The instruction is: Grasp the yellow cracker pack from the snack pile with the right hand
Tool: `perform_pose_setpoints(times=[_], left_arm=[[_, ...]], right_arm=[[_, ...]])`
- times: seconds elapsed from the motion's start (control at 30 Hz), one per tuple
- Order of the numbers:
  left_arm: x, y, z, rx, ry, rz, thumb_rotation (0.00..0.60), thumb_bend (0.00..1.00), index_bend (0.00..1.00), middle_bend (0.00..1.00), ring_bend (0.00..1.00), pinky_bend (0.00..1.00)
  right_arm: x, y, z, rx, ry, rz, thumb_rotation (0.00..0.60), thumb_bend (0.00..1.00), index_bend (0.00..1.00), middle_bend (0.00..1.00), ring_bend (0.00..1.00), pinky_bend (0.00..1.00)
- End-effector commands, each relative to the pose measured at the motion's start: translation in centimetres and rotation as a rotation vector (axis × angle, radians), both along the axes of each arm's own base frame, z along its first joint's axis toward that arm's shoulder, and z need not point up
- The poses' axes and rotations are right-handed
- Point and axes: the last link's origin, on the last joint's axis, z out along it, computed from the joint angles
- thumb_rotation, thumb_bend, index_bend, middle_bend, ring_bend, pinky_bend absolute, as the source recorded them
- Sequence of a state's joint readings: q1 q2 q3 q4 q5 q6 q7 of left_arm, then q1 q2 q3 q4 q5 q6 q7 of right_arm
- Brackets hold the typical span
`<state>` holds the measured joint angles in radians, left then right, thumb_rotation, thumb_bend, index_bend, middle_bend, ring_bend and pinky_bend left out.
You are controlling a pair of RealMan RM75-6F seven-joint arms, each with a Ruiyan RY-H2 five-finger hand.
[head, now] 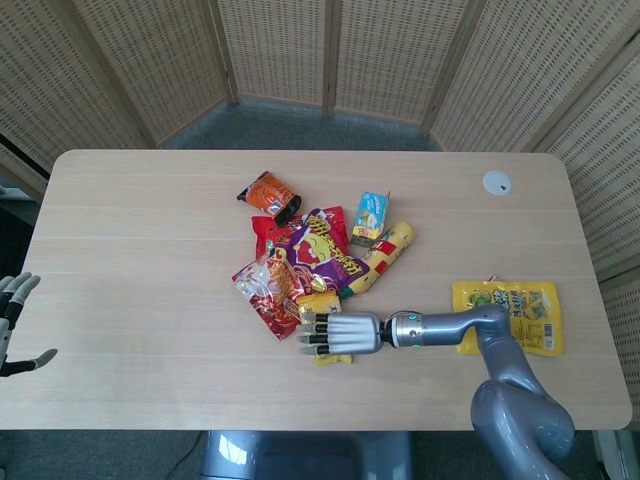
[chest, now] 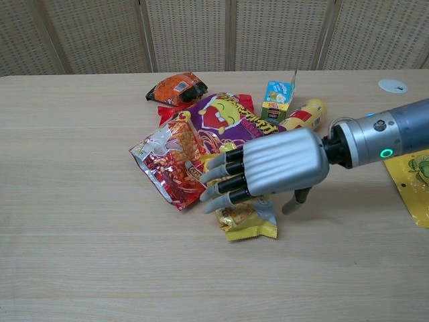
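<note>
Right hand (chest: pixel 268 168) hovers palm-down over the cracker pack (chest: pixel 249 220) at lower centre, fingers spread, nothing pinched — lower, then curl

Print shows on the snack packs (chest: pixel 221 121); none of it is sharp enough to read.

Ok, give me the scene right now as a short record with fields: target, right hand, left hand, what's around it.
target: yellow cracker pack, flat on table at pile's near edge
right hand: palm down over the pack, fingers extended, not closed on it
left hand: open, over table's left end
neighbours: red snack bag, purple snack bag
apart: yellow-green pouch
</note>
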<state>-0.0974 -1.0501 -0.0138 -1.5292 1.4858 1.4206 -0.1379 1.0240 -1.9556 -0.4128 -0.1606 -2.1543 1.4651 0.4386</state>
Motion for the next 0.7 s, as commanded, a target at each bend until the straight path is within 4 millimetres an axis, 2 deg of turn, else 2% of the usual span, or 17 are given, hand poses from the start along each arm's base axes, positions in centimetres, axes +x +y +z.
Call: perform_pose_setpoints(times=[0.03, 0.43, 0.5, 0.57, 0.63, 0.7], left_arm=[[0.0, 0.0, 0.0, 0.001, 0.0, 0.0, 0.6, 0.0, 0.05, 0.0, 0.0, 0.0], [-0.1, 0.0, 0.3, 0.01, -0.005, 0.003, 0.6, 0.0, 0.05, 0.0, 0.0, 0.0], [-0.1, 0.0, 0.3, 0.009, -0.004, 0.004, 0.6, 0.0, 0.05, 0.0, 0.0, 0.0], [-0.1, 0.1, 0.2, 0.008, -0.003, 0.004, 0.6, 0.0, 0.05, 0.0, 0.0, 0.0], [-0.1, 0.1, 0.2, 0.007, -0.003, 0.004, 0.6, 0.0, 0.05, 0.0, 0.0, 0.0], [-0.1, 0.1, 0.2, 0.007, -0.002, 0.005, 0.6, 0.0, 0.05, 0.0, 0.0, 0.0]], right_arm=[[0.1, 0.1, -0.5, -0.004, 0.011, 0.005, 0.6, 0.0, 0.0, 0.0, 0.0, 0.0], [0.1, 0.0, -1.7, -0.017, 0.067, 0.012, 0.6, 0.03, 0.02, 0.0, 0.0, 0.0], [0.2, 0.1, -1.7, -0.007, 0.066, 0.015, 0.6, 0.08, 0.12, 0.0, 0.0, 0.0], [0.2, 0.3, -1.6, 0.009, 0.058, 0.018, 0.6, 0.16, 0.28, 0.01, 0.0, 0.0], [0.2, 0.6, -1.5, 0.021, 0.048, 0.024, 0.6, 0.22, 0.45, 0.14, 0.01, 0.0], [0.1, 0.9, -1.4, 0.038, 0.037, 0.028, 0.6, 0.26, 0.53, 0.34, 0.08, 0.03]])
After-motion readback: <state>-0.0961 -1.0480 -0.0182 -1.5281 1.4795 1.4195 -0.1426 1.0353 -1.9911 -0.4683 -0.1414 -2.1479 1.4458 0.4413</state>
